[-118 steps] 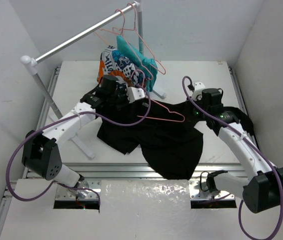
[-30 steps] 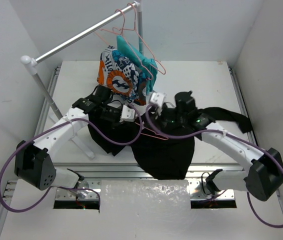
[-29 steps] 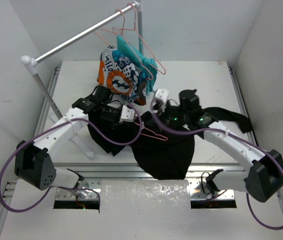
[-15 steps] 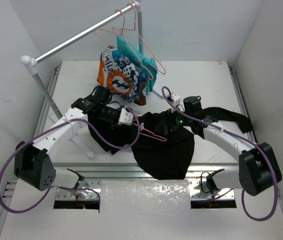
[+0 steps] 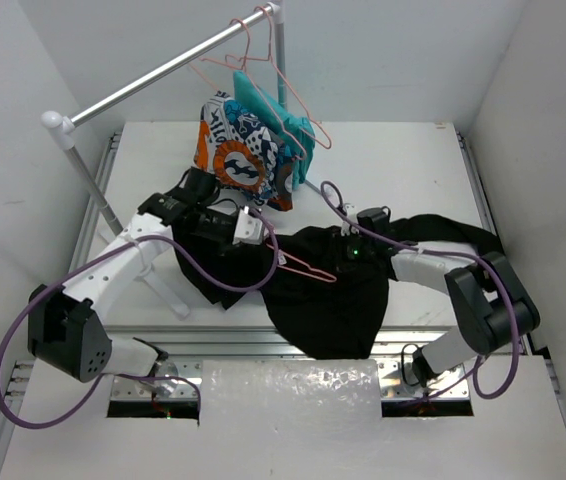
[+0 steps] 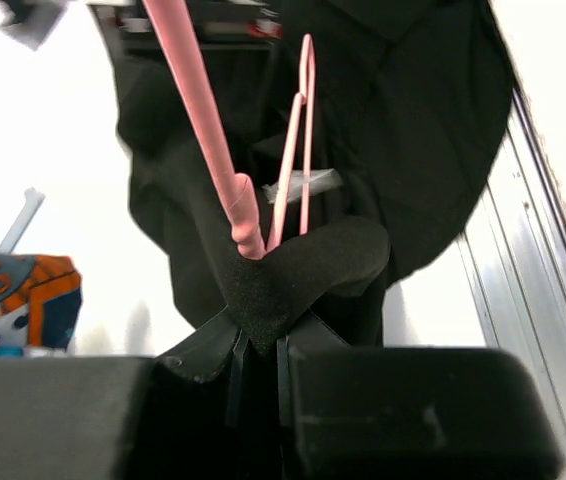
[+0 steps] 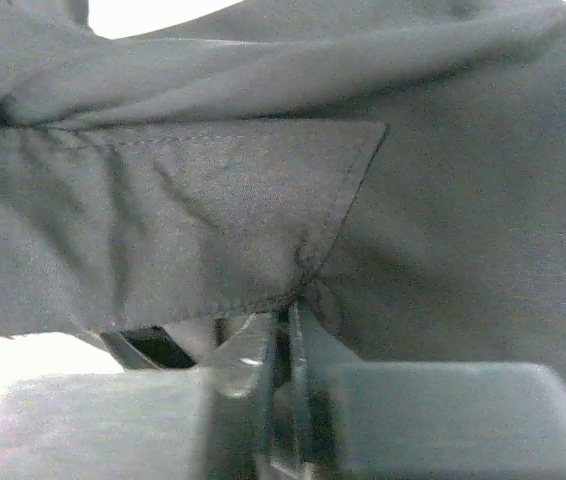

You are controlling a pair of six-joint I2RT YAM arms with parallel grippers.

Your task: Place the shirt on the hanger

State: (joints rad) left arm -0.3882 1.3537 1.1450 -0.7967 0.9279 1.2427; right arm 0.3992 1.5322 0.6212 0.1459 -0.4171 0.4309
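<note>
Black shirt point(image 5: 328, 300) is seen heaped at the lower centre of the top view, reaching the near edge of the surface point(image 5: 403, 160). A folded edge of it is now pinched between the pressed-together fingers of the right claw point(image 7: 285, 335), which was already closed half a second ago. Just left of centre, the hanger point(image 6: 203, 130) is held by its wire in the clamped left claw point(image 6: 263, 275), against the fabric. With both things gripped, the shirt is judged ready to be drawn over the hanger's arm.
</note>
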